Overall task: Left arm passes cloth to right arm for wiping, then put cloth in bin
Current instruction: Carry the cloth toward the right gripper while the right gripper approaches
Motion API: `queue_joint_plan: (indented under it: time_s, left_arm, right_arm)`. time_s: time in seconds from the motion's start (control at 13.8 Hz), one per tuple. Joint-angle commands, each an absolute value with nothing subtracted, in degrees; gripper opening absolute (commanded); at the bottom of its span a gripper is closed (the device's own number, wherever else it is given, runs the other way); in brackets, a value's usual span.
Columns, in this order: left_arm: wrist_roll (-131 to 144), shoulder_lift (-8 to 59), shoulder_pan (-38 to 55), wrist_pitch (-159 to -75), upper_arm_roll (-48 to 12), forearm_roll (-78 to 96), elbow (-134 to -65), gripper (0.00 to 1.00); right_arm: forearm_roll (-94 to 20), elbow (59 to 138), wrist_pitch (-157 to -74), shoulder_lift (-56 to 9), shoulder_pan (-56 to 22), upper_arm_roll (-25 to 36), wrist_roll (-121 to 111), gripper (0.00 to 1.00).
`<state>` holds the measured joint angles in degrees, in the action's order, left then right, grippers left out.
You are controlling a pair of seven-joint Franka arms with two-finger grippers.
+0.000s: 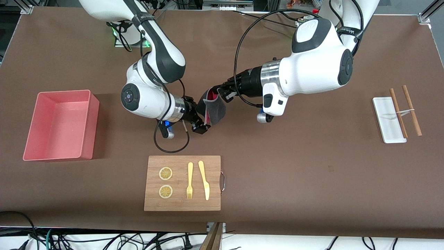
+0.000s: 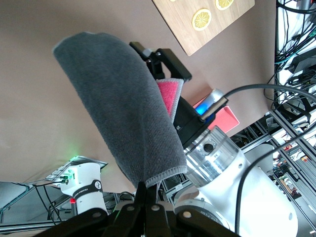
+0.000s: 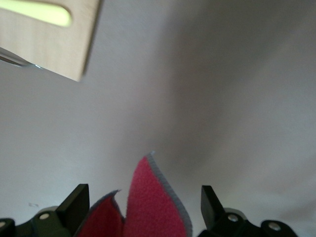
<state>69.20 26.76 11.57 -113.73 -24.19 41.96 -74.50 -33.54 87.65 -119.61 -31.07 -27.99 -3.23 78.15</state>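
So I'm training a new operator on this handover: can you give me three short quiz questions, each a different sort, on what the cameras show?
1. True or false: the cloth lies in the bin.
2. Which gripper is shut on the cloth? A) the left gripper B) the right gripper C) neither
3. Fill in: the right gripper's fingers are ___ around the cloth's pink side.

Key: 1 false, it hangs between the two grippers above the table; 2 A; 3 open.
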Motion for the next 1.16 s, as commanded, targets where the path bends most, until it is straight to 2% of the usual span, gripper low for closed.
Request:
queue_joint_plan:
  time_s: [0.0, 0.07, 0.15, 0.22, 0.36, 1.02, 1.09]
  left_arm:
    - [67.5, 27.3, 11.3, -113.8, -24.3, 43.9, -73.3, 0.0]
    - [67.6, 27.3, 11.3, -113.8, -24.3, 43.9, -73.3, 0.0]
    - [67.6, 27.3, 11.3, -113.8, -24.3, 43.9, -73.3, 0.0]
    - [67.6, 27.3, 11.3, -113.8, -24.3, 43.9, -73.3, 0.0]
    - [67.6, 27.3, 11.3, -113.8, -24.3, 43.9, -73.4, 0.0]
    - [67.6, 27.2, 11.3, -113.7, -24.3, 43.9, -73.4, 0.0]
    - [67.5, 27.2, 11.3, -113.8, -24.3, 43.7, -73.3, 0.42]
  right_arm:
    - [-36.6, 87.1, -116.5, -31.1, -27.8, -3.3, 79.0, 0.98]
    - [-37.0, 87.1, -116.5, -31.1, -27.7, -3.3, 78.9, 0.92]
    - [-37.3, 87.1, -116.5, -31.5, -27.6, -3.4, 78.9, 0.7]
    - [-39.0, 87.0, -116.5, -31.6, -27.6, -3.4, 78.8, 0.44]
    - [-43.7, 86.8, -116.5, -31.9, -27.3, -3.3, 78.5, 0.01]
    - [-45.4, 86.6, -116.5, -32.2, -26.8, -3.0, 78.1, 0.0]
    - [-45.4, 86.6, -116.5, -32.2, -26.6, -3.0, 78.1, 0.0]
